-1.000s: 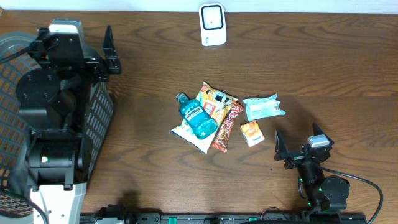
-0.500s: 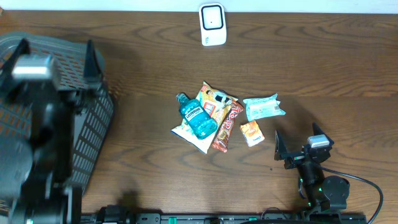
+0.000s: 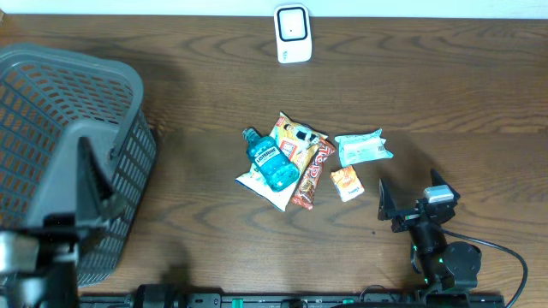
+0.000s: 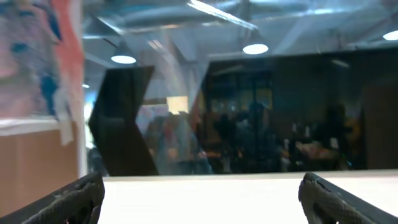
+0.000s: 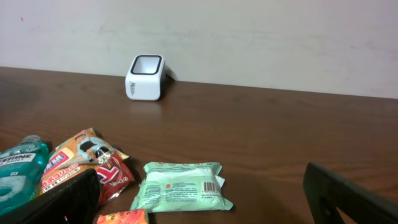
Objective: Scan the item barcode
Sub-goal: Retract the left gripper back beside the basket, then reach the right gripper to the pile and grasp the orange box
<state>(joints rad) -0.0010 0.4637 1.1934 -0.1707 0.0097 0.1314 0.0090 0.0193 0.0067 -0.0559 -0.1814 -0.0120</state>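
Mint-green crinkly plastic packet (image 3: 363, 147) right of centre on brown wooden desk (image 3: 479, 85), long axis roughly along the far edge, ahead-left of right gripper (image 3: 411, 205), nearer arm, jaws wide apart, empty. Left gripper (image 4: 202, 196) spread too, raised above near-left corner.

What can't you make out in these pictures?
- Left wrist view: blurred and aimed away from the items; only the tips of the left hand show.
- Right wrist view: mouthwash bottle cut off by the left edge; barcode on the green packet too small to read.
- Overhead: white bag mostly hidden under the bottle.
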